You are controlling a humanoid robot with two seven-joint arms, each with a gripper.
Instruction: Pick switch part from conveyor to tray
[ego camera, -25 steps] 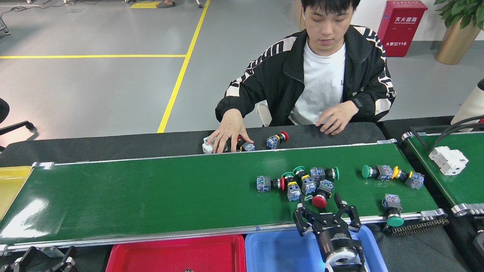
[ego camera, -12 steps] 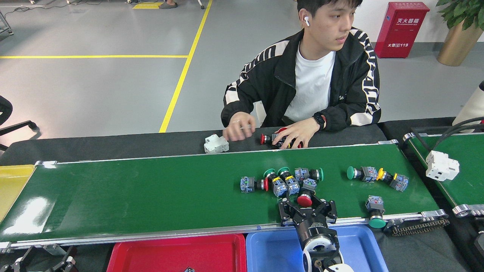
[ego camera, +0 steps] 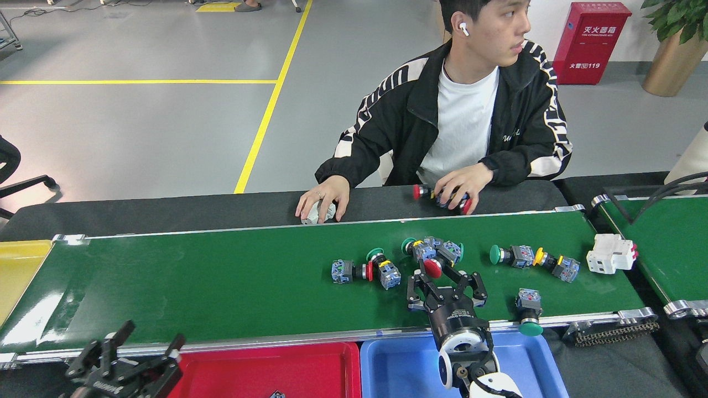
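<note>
The conveyor (ego camera: 221,287) carries several switch parts. A red-capped switch part (ego camera: 433,269) lies at the near side of a cluster (ego camera: 434,250) of blue-bodied, green-capped ones. My right gripper (ego camera: 445,281) reaches over the front rail and stands open, one finger on either side of that red cap. The left gripper (ego camera: 130,345) hangs open at the bottom left, below the front rail, holding nothing. A red tray (ego camera: 265,367) and a blue tray (ego camera: 401,367) sit side by side in front of the belt.
More switch parts lie at the left (ego camera: 362,271) and right (ego camera: 534,258) of the cluster, with a green-capped one (ego camera: 529,316) at the front rail. A white breaker (ego camera: 611,254) sits near the belt's right end. A person's hands (ego camera: 323,200) rest on the black table behind.
The belt has carried the parts leftward. My right gripper shifted a little over the belt, still around the red cap. The left gripper rose into view. The white breaker came onto this belt.
</note>
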